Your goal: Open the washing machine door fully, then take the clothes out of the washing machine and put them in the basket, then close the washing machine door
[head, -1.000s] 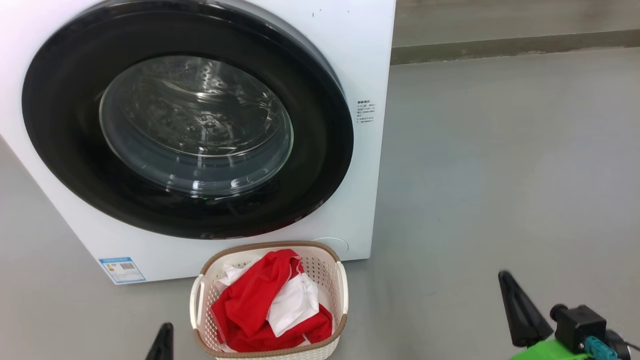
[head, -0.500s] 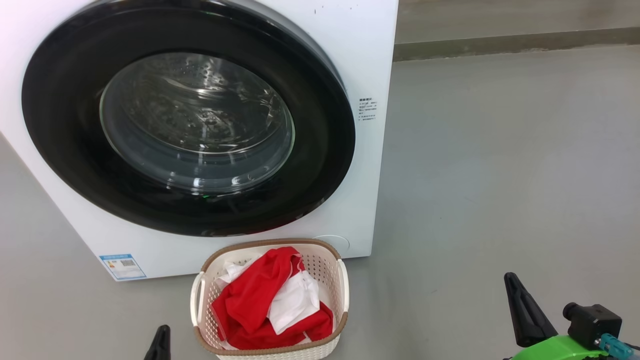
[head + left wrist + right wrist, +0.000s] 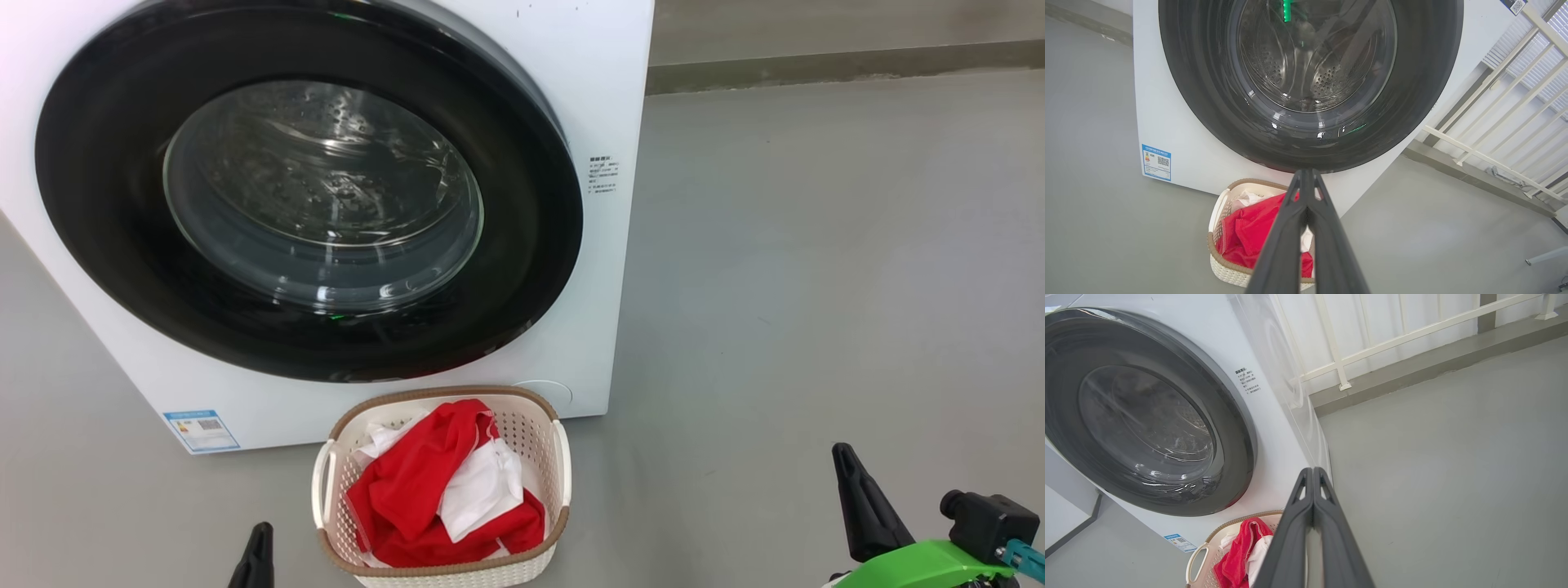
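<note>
The washing machine (image 3: 604, 98) is a white box on the grey floor. Its door (image 3: 522, 269), black-rimmed with a clear glass bowl, lies flat against the front, and the steel drum shows through the glass. Red and white clothes (image 3: 441, 490) fill the cream basket (image 3: 562, 457) standing just in front of the machine. My left gripper (image 3: 260, 539) is shut and empty, low at the basket's left. My right gripper (image 3: 845, 461) is shut and empty too, well to the right over bare floor. In the left wrist view, the fingers (image 3: 1306, 212) point at the door's lower rim (image 3: 1310, 157) above the basket (image 3: 1224, 267).
A small blue label (image 3: 202, 429) sits at the machine's lower left corner. A low grey kerb (image 3: 841, 69) runs along the back, and a white railing (image 3: 1412, 332) stands above it. Open grey floor (image 3: 816, 286) spreads to the right of the machine.
The whole head view has shifted slightly, so the camera moved. The gripper tips sit a little farther apart in that view. The door, basket and clothes are as before.
</note>
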